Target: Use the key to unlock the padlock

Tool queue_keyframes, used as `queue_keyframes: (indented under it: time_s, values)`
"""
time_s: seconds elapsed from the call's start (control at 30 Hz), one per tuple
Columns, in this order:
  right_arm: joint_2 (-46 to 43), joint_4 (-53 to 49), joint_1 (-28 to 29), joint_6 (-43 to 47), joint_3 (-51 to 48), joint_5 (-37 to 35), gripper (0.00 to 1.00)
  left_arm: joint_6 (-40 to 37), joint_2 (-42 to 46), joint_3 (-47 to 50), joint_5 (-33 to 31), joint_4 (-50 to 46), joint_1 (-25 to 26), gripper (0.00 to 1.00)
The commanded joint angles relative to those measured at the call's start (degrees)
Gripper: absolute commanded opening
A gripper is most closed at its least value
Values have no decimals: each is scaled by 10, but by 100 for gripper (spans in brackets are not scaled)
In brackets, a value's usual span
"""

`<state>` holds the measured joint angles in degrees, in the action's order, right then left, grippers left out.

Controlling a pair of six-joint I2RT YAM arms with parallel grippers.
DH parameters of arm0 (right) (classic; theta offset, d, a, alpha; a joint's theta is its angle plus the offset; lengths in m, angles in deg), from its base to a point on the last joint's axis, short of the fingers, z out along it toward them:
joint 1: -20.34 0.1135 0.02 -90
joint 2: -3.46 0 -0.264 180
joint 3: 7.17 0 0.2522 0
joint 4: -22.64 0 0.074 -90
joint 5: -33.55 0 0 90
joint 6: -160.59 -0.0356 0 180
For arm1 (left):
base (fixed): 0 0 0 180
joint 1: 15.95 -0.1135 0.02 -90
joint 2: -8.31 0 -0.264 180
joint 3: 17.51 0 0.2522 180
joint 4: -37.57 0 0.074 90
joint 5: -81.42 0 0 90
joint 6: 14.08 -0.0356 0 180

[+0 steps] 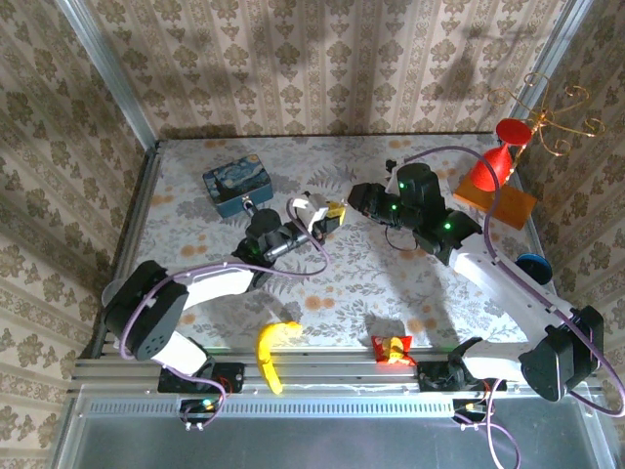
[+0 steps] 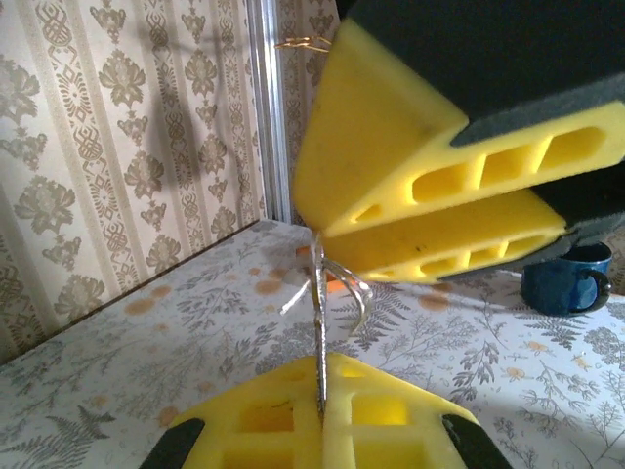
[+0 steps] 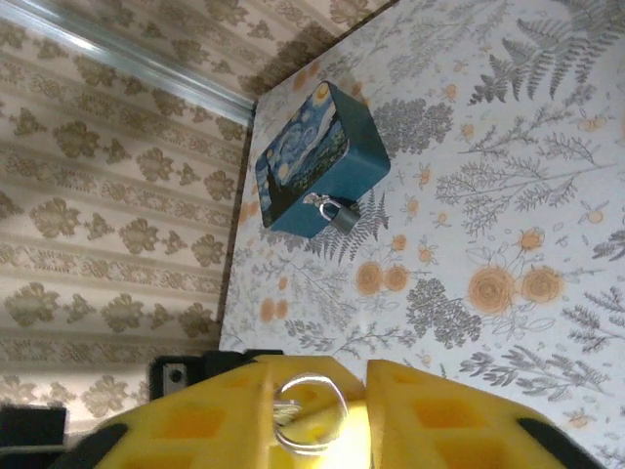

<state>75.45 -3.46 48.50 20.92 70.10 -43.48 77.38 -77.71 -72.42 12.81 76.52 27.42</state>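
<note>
ok so the landmark here is the blue starry-night tin box (image 3: 303, 156), sitting toward the far left of the flowery table (image 1: 371, 283). The padlock (image 3: 340, 217) is tiny and silvery, hanging off the hasp on the box's near side with its shackle closed, and nothing is touching it. Both arms meet in mid-air off to the right of the box and a bit nearer the bases, well apart from it. The left gripper (image 2: 321, 373) is clamped tight on the key (image 2: 319, 322): the blade stands up edge-on out of the seam between its yellow pads, so that's a proper grasp. The key ring (image 3: 311, 415) loops out of the top of the key, right at the tips of the right gripper (image 3: 317, 391), which comes in from the side away from the box. From its own camera the right gripper's yellow fingers stand apart with the ring in the gap between them, so it looks released; can't tell if either pad touches the wire. Other stuff: a banana (image 1: 271, 354) and a red snack packet (image 1: 391, 348) at the near edge, a long way from the box, a red cone (image 1: 493, 166) far to its right, and a blue mug (image 2: 564, 278) out that way too.
</note>
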Motion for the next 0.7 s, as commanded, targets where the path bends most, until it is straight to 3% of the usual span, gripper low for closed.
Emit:
queue_keyframes:
  time_s: [0.0,0.13,0.4,0.67]
  values:
    - [4,-13,2,62,36,41,46,-15,44,-29,51,-120,-16,0]
    - [-3,-47,2,149,70,59,55,-18,83,-59,99,-254,-39,0]
    - [-3,-115,3,369,112,195,51,-50,142,-116,263,-496,-93,0]
    - [1,-128,4,442,109,282,47,-149,212,-152,275,-673,-92,0]
